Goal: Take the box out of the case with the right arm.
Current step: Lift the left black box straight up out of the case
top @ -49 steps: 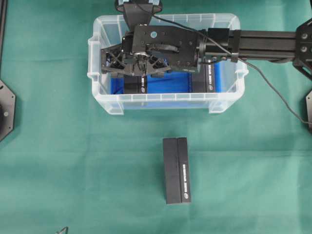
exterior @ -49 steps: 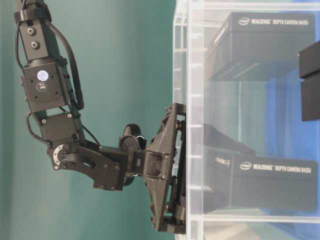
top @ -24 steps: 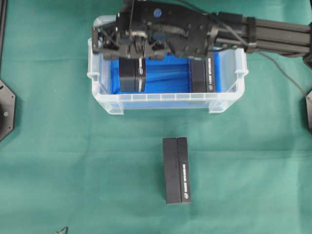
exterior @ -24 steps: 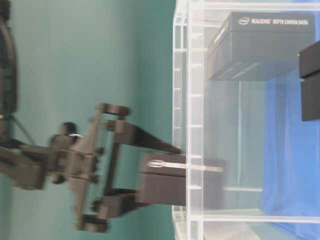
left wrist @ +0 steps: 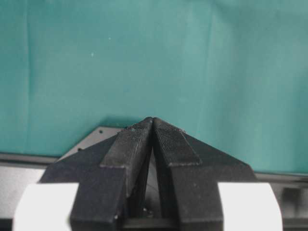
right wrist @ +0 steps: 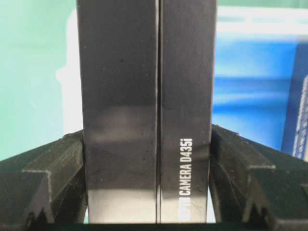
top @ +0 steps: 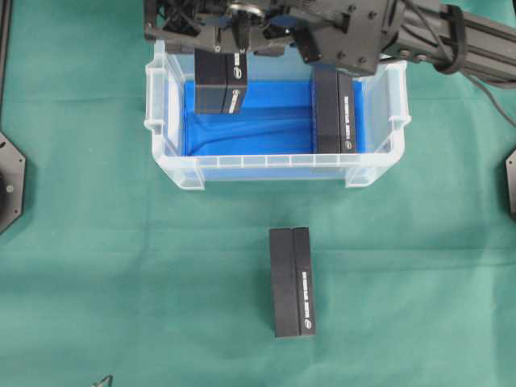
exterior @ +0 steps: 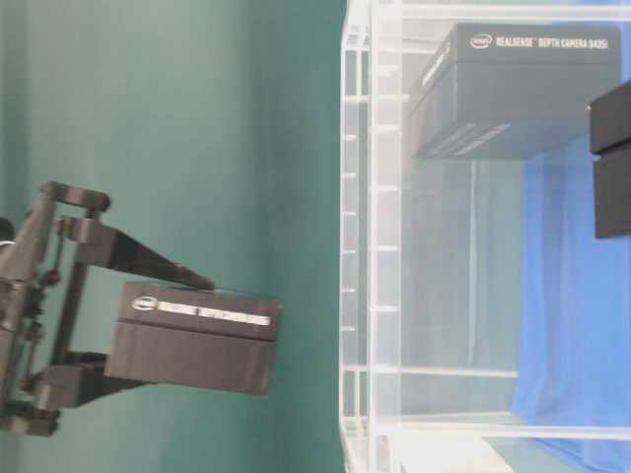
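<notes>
One box (exterior: 192, 340) clamped between right tool (right wrist: 149, 159) fingers, lifted clear of case (top: 274, 168), long axis pointing down toward rim at 12 o'clock; left tool (left wrist: 152, 126) pinched shut, idle.

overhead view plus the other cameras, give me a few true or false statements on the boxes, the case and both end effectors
1. The right end effector grips a black box. True.
2. The held box sits on the blue floor of the case. False: the table-level view shows it fully outside the clear wall.
3. One box remains inside the case. True.
4. The green cloth holds no box. False: a box on the cloth lies in front of the case.
5. The left end effector is wide open. False: its fingertips meet.
</notes>
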Robot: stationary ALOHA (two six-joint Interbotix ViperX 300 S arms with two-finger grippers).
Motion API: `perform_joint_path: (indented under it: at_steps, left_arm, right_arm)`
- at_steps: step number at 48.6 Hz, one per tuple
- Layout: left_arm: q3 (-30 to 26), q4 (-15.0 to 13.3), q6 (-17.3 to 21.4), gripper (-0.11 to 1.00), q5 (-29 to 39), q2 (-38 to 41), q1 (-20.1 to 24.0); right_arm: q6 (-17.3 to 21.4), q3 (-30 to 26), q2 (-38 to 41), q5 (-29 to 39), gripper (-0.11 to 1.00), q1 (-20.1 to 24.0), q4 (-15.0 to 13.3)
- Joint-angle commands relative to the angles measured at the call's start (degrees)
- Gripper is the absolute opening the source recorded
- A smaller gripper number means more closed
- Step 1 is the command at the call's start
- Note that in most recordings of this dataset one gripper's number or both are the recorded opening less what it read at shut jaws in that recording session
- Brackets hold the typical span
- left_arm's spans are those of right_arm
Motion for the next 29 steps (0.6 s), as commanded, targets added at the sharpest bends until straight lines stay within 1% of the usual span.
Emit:
perform_joint_path:
  at_steps: [1, 12, 29]
  left_arm:
    - [-0.62, 0.18, 0.09, 0.02, -0.18, 0.18, -0.09]
    - [-0.62, 0.18, 0.09, 0.02, -0.18, 0.18, -0.09]
    - [-0.62, 0.18, 0.0, 0.02, -0.18, 0.26, -0.09]
  right_arm:
    - [-0.18, -3.16, -3.52, 0.62, 0.69, 0.7, -1.14]
    - [-0.26, -4.57, -3.52, 0.79, 0.69, 1.23, -1.49]
    - [-0.26, -4.75, -3.52, 0.79, 0.68, 1.23, -1.58]
